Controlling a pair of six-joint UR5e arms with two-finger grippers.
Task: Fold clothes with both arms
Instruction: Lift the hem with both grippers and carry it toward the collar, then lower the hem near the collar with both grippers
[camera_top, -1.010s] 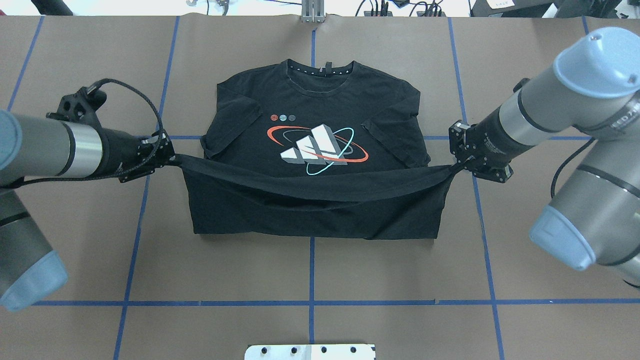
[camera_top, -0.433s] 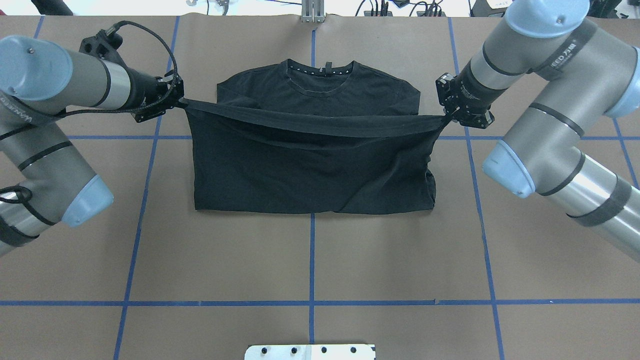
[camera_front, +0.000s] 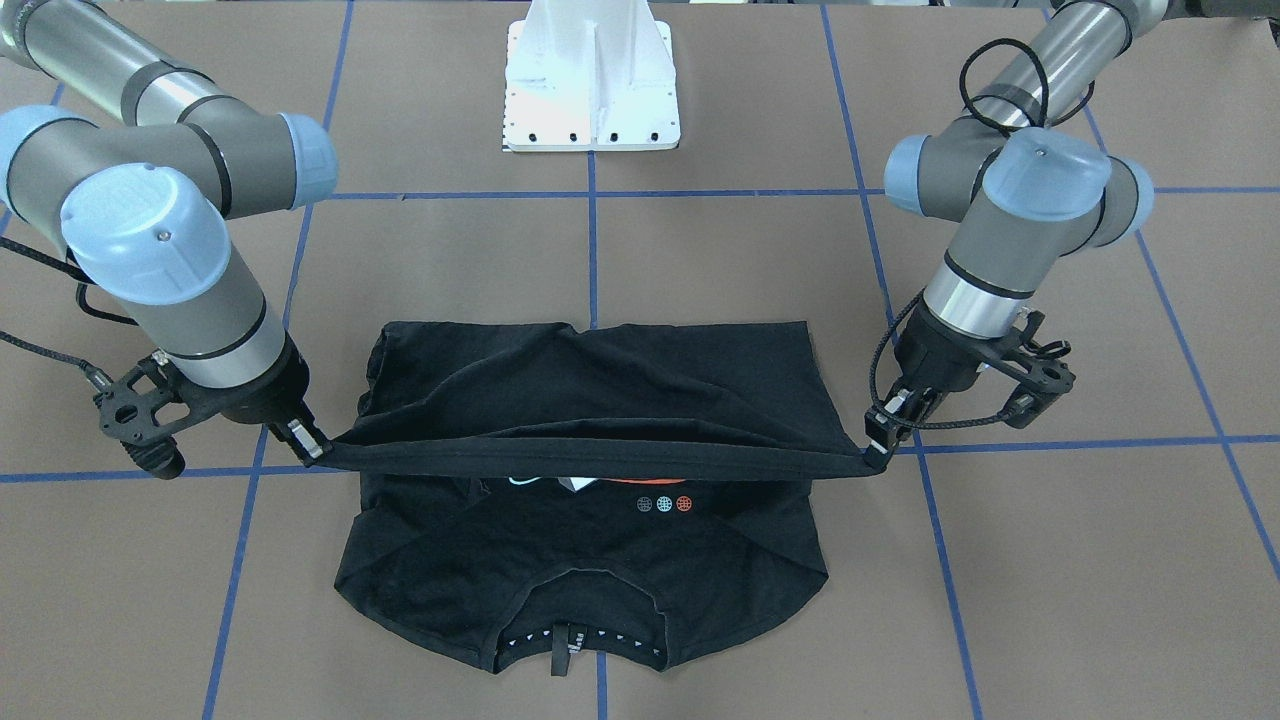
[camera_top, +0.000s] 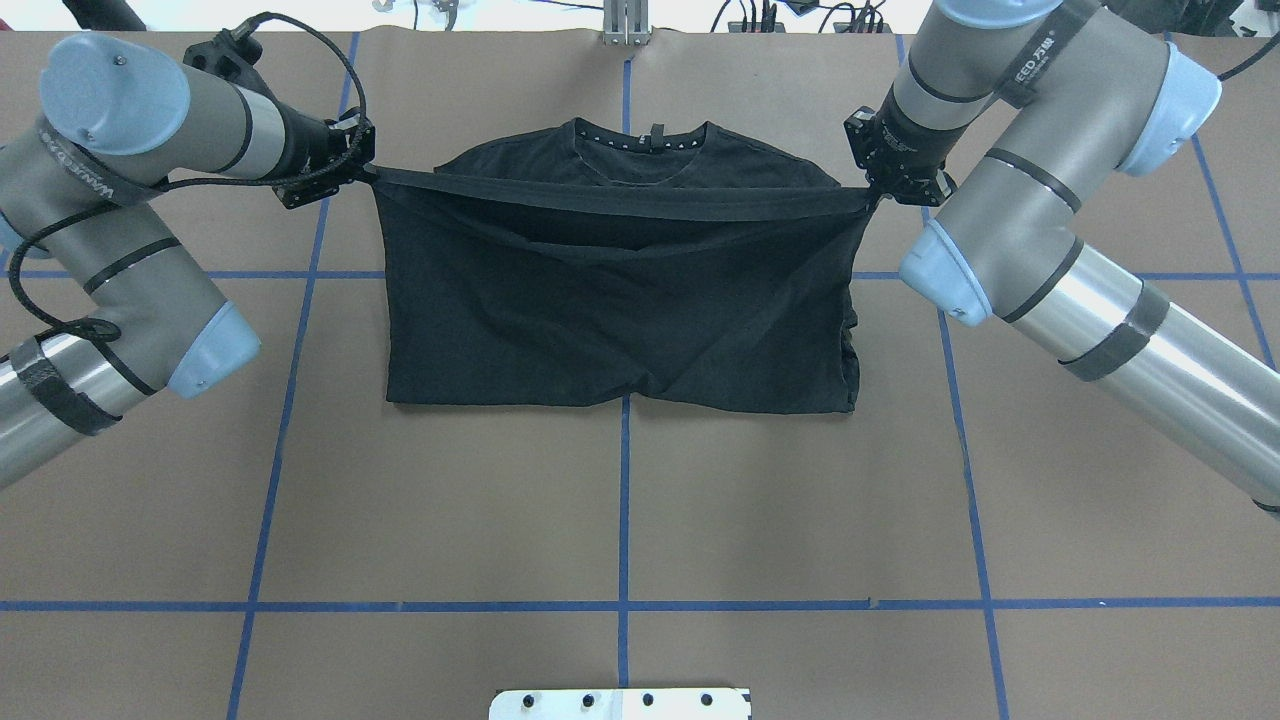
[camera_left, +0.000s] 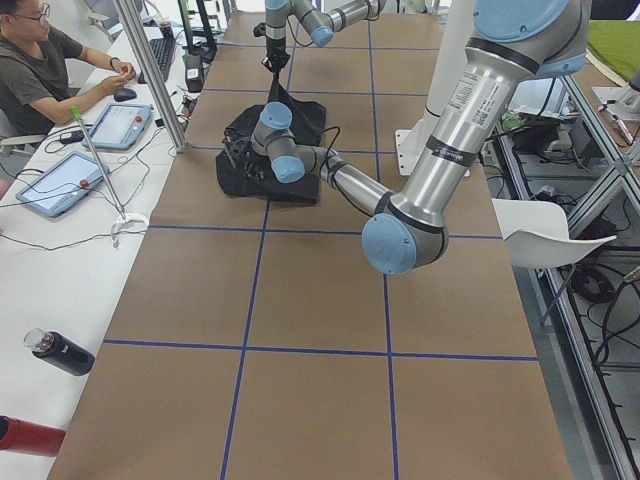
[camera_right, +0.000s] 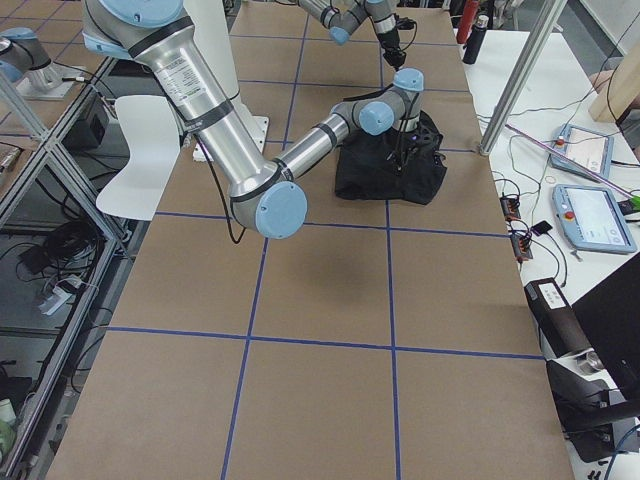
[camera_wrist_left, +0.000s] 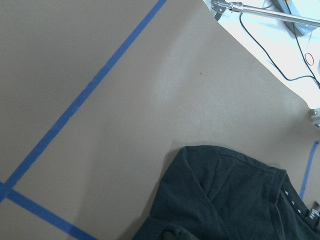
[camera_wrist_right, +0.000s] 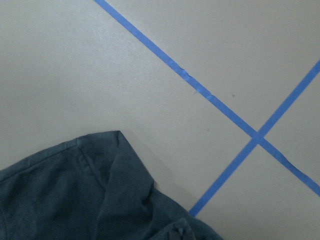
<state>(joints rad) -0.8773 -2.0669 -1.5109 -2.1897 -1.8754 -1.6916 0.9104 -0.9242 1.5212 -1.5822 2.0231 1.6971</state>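
Both arms have carried the bottom hem (camera_top: 620, 203) away from the robot since a second ago: then it hung across the printed logo, and now it stretches just short of the collar (camera_top: 640, 148), so from overhead the print is covered, while the front camera catches only a sliver of it and the three small dots (camera_front: 663, 504) under the raised edge. The black T-shirt (camera_top: 620, 310) lies in the middle of the brown table (camera_top: 450, 520), its upper half flat and its lower half doubled back over it. The left gripper (camera_top: 366, 172) is pinched shut on one corner of the hem and the right gripper (camera_top: 874, 194) is pinched shut on the other, with the band pulled into a nearly straight line between them, sagging a little in the middle. The step in hand looks like the last part of the bottom-to-top fold, and most of the travel seems done. To finish it well, the two grippers should probably move at the same pace and height, keep just enough pull to hold the hem straight without dragging the layer beneath, then lower until the edge lies along the shoulder line, square with the collar, before letting go together. Some cloth bunches at the fold's corner on the robot's right (camera_top: 850, 345), so too hard a pull on that side may skew the finished edge.
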